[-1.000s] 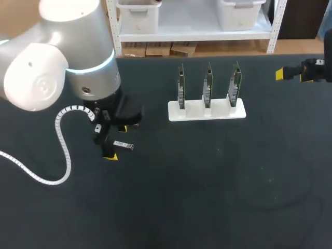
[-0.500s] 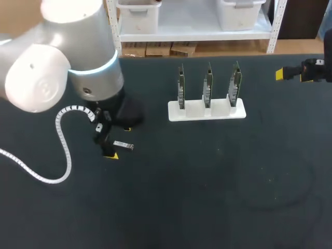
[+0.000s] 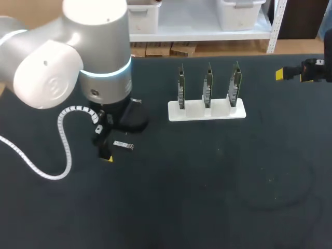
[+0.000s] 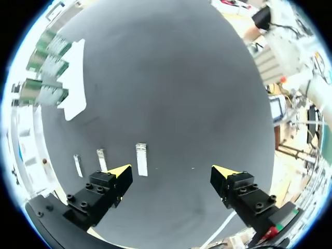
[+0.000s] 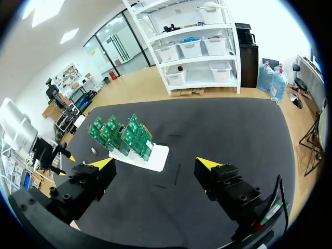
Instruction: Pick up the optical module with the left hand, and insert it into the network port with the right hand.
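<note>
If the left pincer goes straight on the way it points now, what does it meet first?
The left pincer, open, would probably meet the table. The optical module lies just ahead of one yellow tip, so that tip might touch it first; depth is unclear.

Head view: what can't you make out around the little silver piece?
Small silver optical module: too small for detail, head view.
Green circuit boards: their ports too small, every view.
Left gripper: head view shows one yellow tip; its arm covers the other.
</note>
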